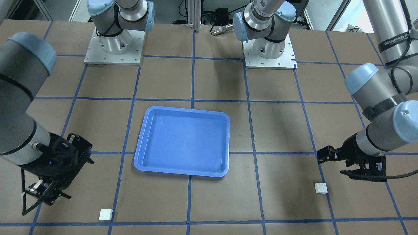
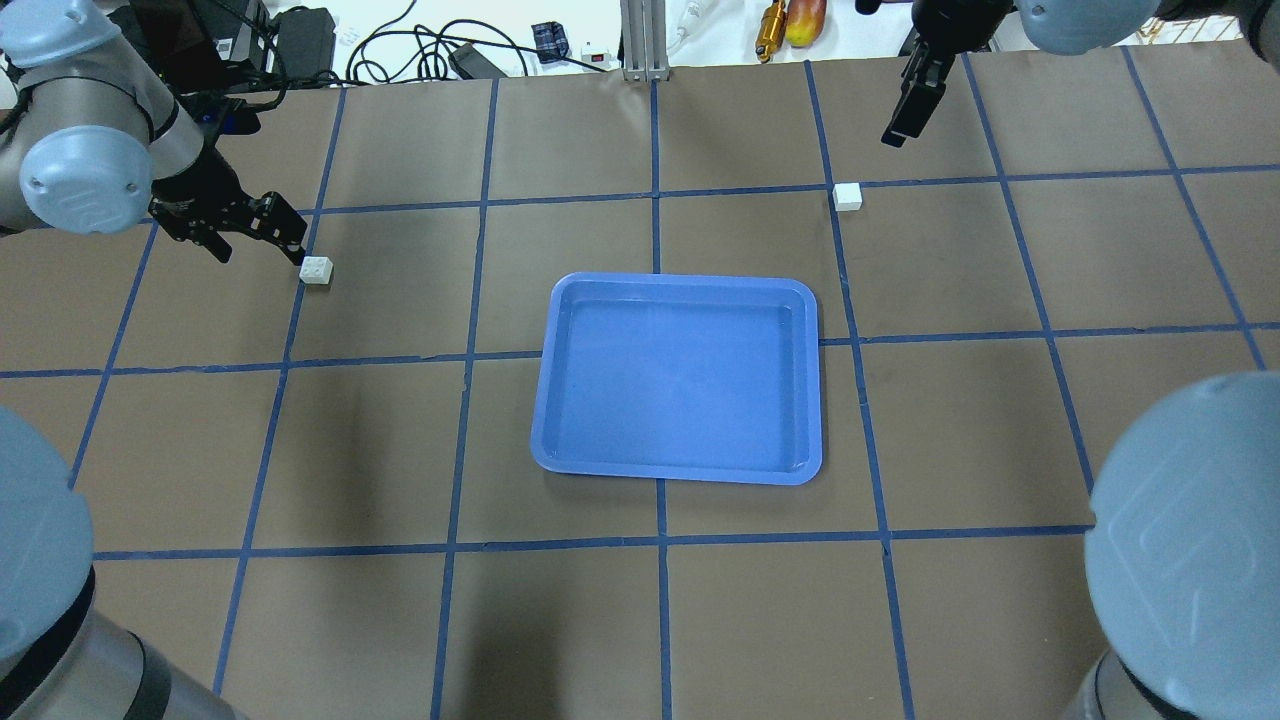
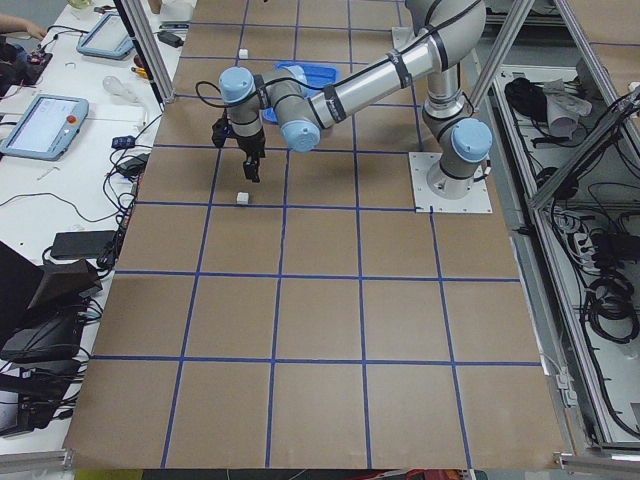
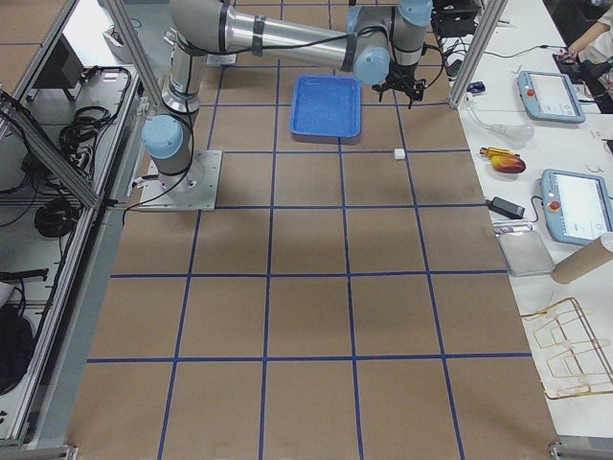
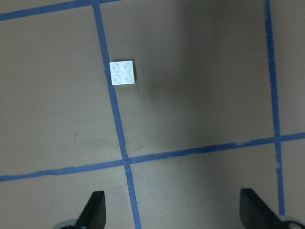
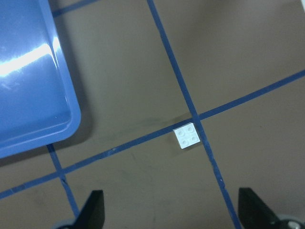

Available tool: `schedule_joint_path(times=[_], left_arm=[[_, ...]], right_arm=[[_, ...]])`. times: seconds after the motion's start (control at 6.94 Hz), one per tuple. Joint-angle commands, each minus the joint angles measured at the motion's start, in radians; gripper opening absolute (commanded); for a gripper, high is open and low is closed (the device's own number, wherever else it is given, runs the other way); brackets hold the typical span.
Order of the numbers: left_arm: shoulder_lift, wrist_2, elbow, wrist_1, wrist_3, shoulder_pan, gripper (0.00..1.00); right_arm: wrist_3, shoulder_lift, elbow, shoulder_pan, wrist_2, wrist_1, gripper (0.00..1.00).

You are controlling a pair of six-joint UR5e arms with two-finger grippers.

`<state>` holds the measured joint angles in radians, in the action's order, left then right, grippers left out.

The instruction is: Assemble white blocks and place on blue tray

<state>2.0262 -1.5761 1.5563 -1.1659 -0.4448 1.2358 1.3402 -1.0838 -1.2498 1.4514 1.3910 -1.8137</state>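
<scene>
Two small white blocks lie apart on the brown table. One white block (image 2: 316, 270) (image 1: 321, 188) (image 5: 122, 73) lies beside a blue tape line, just ahead of my left gripper (image 2: 262, 243) (image 1: 322, 155) (image 5: 174, 212). That gripper is open and empty and hovers above the table. The other white block (image 2: 847, 196) (image 1: 105, 214) (image 6: 187, 136) lies at a tape crossing, below my right gripper (image 2: 905, 125) (image 1: 39, 199) (image 6: 174, 212), which is open, empty and raised. The blue tray (image 2: 680, 375) (image 1: 183, 145) (image 6: 28, 95) sits empty at the table's middle, between the two blocks.
Blue tape lines divide the brown table (image 2: 400, 600) into squares. The two arm bases (image 1: 113, 49) (image 1: 269, 52) stand on metal plates at the robot's edge. Cables, tools and tablets lie off the far table edge (image 2: 460, 50).
</scene>
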Motion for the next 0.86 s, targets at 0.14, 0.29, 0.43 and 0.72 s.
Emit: schedule_joint_path(times=[0.14, 0.29, 0.43, 0.72], left_arm=[[0.133, 0.007, -0.054, 0.066, -0.017, -0.001, 1.0], [0.161, 0.008, -0.058, 0.092, -0.018, -0.001, 1.0], [0.183, 0.008, -0.058, 0.097, -0.023, -0.001, 0.99], [0.206, 0.008, -0.058, 0.115, -0.019, -0.001, 0.95]], right_arm=[[0.347, 0.128, 0.02, -0.187, -0.257, -0.023, 1.0], [0.464, 0.189, 0.024, -0.237, -0.358, -0.023, 1.0], [0.549, 0.243, 0.027, -0.258, -0.418, -0.023, 0.98], [0.608, 0.339, 0.046, -0.255, -0.518, 0.008, 0.96]])
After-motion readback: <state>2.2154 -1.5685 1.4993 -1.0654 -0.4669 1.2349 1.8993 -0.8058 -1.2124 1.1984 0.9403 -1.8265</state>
